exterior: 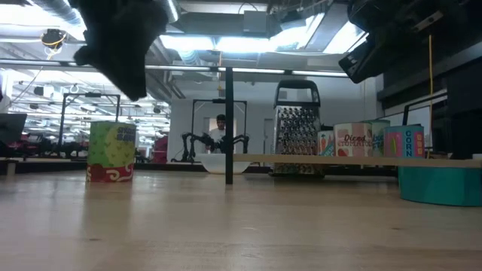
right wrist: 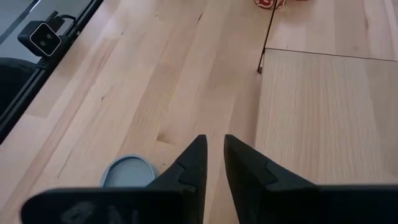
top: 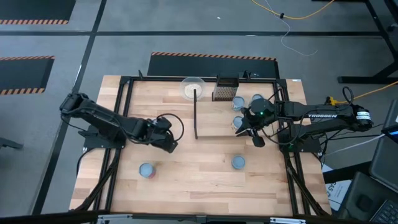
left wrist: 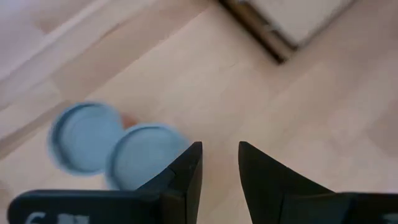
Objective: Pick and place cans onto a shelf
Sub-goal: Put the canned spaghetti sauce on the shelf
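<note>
Two cans stand on the tabletop: one near left (top: pixel 146 170), green and red in the low view (exterior: pixel 111 153), and a teal one near right (top: pixel 238 162) (exterior: pixel 440 184). Four more cans (top: pixel 238 101) (top: pixel 256 99) (top: pixel 237 121) stand on the shelf (top: pixel 217 127), a pale board with a black bar (top: pixel 196 115) along its left edge. My left gripper (top: pixel 169 144) hovers left of the shelf, above the table, empty, its fingers nearly together (left wrist: pixel 221 155). My right gripper (top: pixel 250 134) hovers over the shelf's near right part, empty, its fingers nearly together (right wrist: pixel 214 146).
A whitish bowl (top: pixel 193 87) and a dark grater (top: pixel 225 90) stand at the table's far edge beside the shelf. The black bar stands up as a post in the low view (exterior: pixel 229 124). Bare wood lies between the two loose cans.
</note>
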Controlling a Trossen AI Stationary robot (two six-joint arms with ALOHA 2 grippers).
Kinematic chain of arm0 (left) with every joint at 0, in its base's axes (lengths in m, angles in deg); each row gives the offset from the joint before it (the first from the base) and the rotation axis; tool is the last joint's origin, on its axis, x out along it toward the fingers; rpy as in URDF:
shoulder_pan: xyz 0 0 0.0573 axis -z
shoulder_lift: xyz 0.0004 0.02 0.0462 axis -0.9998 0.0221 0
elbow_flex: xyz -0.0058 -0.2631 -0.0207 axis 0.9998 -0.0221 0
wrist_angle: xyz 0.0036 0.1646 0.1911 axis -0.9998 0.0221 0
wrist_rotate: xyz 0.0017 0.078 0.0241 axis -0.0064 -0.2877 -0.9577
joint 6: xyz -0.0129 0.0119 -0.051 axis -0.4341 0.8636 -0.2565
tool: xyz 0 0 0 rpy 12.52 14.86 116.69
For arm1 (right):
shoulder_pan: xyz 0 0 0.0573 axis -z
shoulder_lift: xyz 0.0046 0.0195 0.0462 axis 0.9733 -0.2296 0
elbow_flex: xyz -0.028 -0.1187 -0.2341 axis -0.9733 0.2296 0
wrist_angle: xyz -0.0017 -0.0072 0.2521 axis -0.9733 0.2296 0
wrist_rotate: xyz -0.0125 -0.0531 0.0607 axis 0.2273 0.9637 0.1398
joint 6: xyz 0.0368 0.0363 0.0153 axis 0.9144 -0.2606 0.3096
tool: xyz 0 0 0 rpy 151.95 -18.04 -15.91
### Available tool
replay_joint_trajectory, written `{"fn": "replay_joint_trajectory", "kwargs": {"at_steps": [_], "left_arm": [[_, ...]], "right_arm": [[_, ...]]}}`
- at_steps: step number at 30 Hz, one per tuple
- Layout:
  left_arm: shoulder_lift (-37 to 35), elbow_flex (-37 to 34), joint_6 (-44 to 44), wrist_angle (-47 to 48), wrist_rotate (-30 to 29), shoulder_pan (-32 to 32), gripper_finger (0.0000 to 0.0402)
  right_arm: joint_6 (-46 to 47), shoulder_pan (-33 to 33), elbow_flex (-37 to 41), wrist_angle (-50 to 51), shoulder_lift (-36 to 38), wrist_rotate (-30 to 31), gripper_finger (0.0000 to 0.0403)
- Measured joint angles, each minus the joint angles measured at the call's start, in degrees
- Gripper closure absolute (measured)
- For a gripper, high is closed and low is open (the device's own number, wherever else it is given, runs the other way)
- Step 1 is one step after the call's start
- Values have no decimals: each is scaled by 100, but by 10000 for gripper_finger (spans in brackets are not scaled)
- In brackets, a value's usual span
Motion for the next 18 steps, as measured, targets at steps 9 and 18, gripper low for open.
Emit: {"fn": "replay_joint_trajectory", "kwargs": {"at_steps": [9, 18], "left_arm": [[475, 1, -225, 239, 153, -294, 305], [900, 3, -223, 279, 360, -408, 305]], "right_arm": [[0, 0, 0, 9, -4, 0, 343], [-2, 2, 2, 9, -3, 2, 343]]}}
